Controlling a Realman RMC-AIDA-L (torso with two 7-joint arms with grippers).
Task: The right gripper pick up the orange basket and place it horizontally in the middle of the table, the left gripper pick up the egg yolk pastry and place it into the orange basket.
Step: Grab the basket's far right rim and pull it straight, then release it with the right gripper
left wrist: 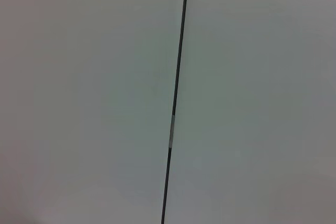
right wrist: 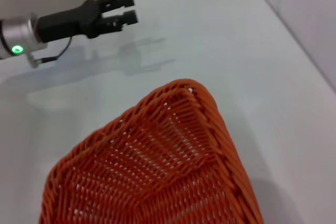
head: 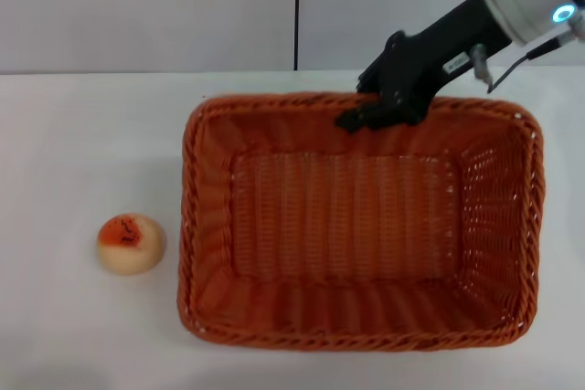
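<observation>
Orange basket (head: 361,235) long axis left-right, table (head: 73,134)

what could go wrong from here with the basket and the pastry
1. The right gripper sits only on the far rim of the orange basket, so the basket may tip or twist if moved or released abruptly.
2. The egg yolk pastry lies on the table close to the basket's left wall; sliding the basket that way could knock it.
3. The left gripper hovers far from the pastry, so its reach must avoid the basket rim.
</observation>
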